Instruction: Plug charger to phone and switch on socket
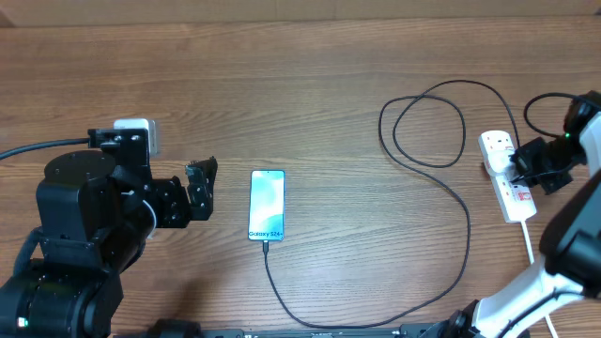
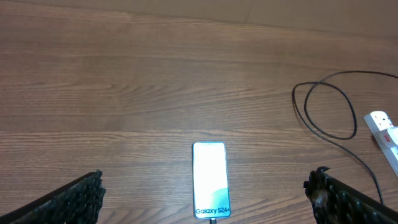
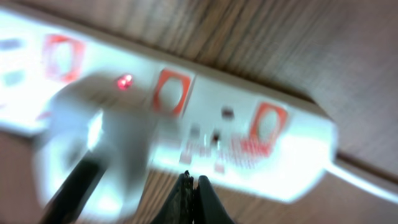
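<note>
right gripper (image 3: 194, 193) fills the bottom of its wrist view, fingertips pinched together with nothing between them, just below the near edge of the socket (image 3: 186, 124). that view is blurred, so contact with the strip: cannot tell. white plug (image 3: 93, 155) sits in the strip, black lead running off it, and a red light (image 3: 124, 81) glows beside it. my guess is that outlet is live, not certain.

left gripper (image 1: 200, 191) is spread wide and empty, just left of the phone (image 1: 267, 205). phone lies flat, screen lit, mid table (image 1: 282, 84). charger (image 1: 467, 225) runs from its lower edge in a long loop to the socket at far right. tip looks seated, too small to confirm.

risks:
- red switches (image 3: 171, 93) sit close together, so a poke could hit the wrong one
- a sideways push slides the strip instead of toggling
- fingers could knock the plug loose
- strip shifting drags the cable and could unseat the phone end
- left fingers could nudge the phone

containers: none in view, nothing held in anything.
</note>
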